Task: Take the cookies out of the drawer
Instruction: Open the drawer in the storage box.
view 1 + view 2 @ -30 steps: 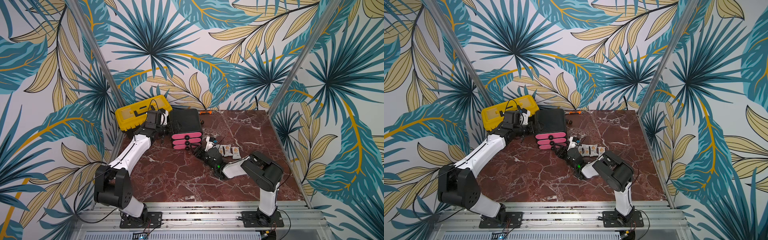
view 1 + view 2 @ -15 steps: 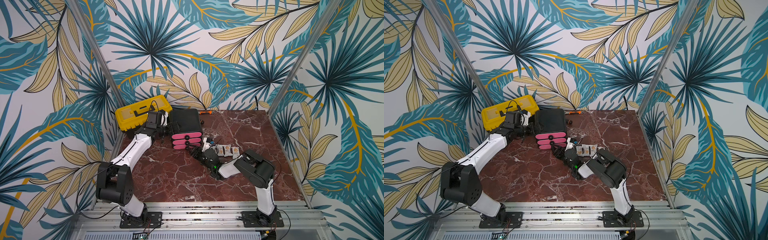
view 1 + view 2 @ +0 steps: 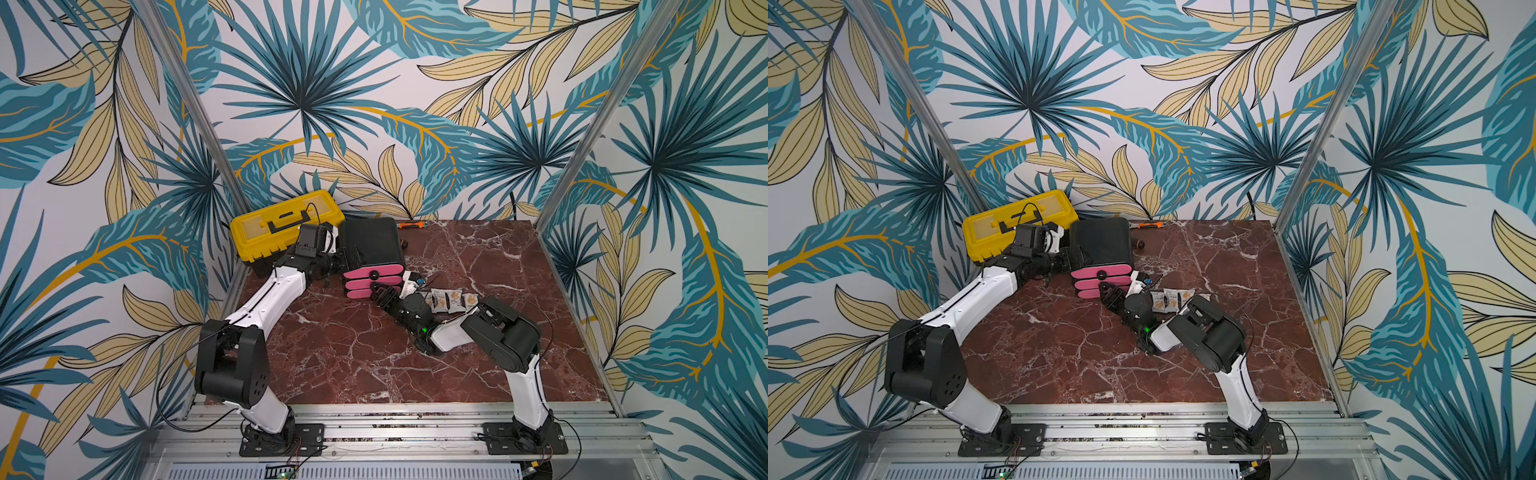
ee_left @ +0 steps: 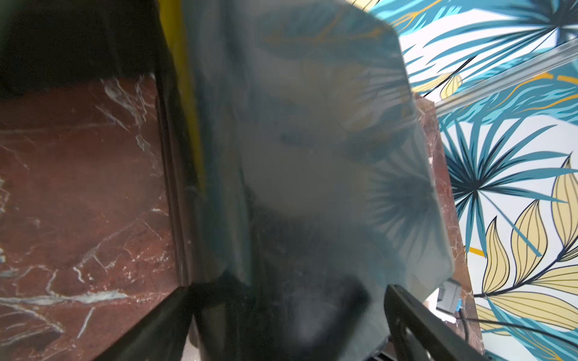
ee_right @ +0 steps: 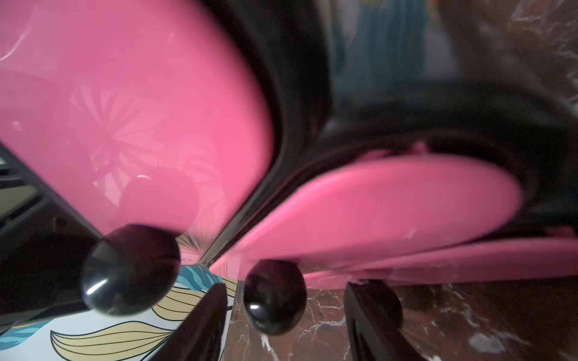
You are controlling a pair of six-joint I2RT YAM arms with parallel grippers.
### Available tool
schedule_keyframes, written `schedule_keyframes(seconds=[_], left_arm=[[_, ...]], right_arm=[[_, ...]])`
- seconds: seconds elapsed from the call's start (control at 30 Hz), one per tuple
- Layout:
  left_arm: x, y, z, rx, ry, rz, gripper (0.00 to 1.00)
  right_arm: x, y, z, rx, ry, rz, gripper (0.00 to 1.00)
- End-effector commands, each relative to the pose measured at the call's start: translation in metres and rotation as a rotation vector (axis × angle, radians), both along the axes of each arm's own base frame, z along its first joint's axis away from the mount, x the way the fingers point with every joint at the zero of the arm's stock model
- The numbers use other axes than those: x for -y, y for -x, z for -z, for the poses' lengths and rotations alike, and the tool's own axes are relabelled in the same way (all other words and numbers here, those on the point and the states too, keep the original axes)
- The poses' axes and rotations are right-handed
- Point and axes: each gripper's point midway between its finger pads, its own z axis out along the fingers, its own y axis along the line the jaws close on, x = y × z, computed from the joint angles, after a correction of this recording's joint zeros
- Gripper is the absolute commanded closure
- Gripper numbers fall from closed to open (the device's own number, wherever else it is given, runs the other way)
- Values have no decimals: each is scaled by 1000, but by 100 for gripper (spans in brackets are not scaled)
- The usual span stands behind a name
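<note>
white biscuit-print cookie packets [image 3: 454, 299] lay flat, long axes toward back wall [image 3: 374, 124], right gripper [image 5: 286, 285] spread around round black drawer knob [image 5: 275, 297], left gripper [image 3: 338, 262] state untellable

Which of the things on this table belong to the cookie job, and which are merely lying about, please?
For the job:
- black drawer unit with three pink fronts
- small sealed cookie packets, on the red marble tabletop beside it

Lying about:
- yellow plastic toolbox
- small orange tool by the back wall
- small black round object
</note>
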Motion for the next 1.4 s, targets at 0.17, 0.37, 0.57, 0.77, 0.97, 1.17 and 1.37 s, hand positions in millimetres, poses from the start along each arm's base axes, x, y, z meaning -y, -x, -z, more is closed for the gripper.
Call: schedule_keyframes(seconds=[0.17, 0.37, 0.57, 0.77, 0.97, 1.17, 1.37], left_arm=[[18, 14, -4, -16, 2, 75, 0], [20, 14, -8, -9, 13, 80, 0], [19, 15, -8, -7, 5, 87, 0], [18, 15, -14, 13, 0, 83, 0], [16, 15, -17, 25, -7, 77, 0], [15, 16, -20, 34, -12, 80, 0], [5, 19, -45, 142, -54, 57, 0]], right_arm=[[-9, -3, 1, -15, 18, -12, 56], [-4, 4, 2, -29, 66, -12, 65], [10, 16, 5, -88, 140, 15, 73], [15, 42, 5, -133, 153, -10, 75], [22, 70, 16, -175, 232, -36, 76], [24, 89, 24, -181, 301, -50, 76], [30, 107, 22, -175, 375, -44, 76]])
